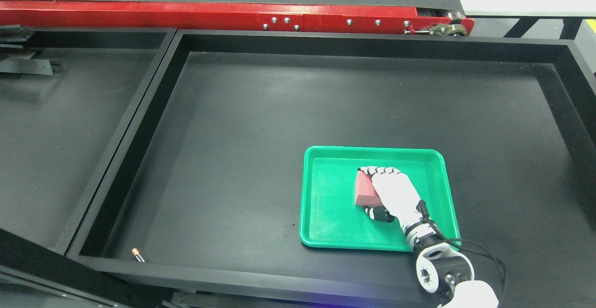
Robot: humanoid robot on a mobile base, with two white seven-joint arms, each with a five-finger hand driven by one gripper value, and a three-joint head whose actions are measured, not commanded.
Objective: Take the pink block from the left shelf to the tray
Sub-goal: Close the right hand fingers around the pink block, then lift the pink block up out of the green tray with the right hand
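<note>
The right hand point(391, 191) reaches in over the near right corner of the green tray point(326, 233), its fingers point(379, 171) curled over the top of the pink block point(365, 190) and its thumb point(378, 214) tucked against the block's near end. The hand has the block gripped, and the block sits low inside the tray, just to the hand's left and partly under its palm. Whether the block's underside already rests on the tray floor cannot be told from this angle.

The task looks nearly finished; what remains is to let go and pull away. The risks lie there. If the block is not yet down, opening the fingers would drop it, and it could tip onto another face or bounce toward the tray wall. If the fingers open unevenly, the thumb or fingertips may drag the block sideways as the hand lifts. The wrist crosses the tray's rim close behind the hand, so a low or slanted retreat could catch that rim and shove or tilt the light tray across the black bench point(233, 159). A small battery point(137, 254) lies far to the hand's left, well clear. The left hand is out of sight.
</note>
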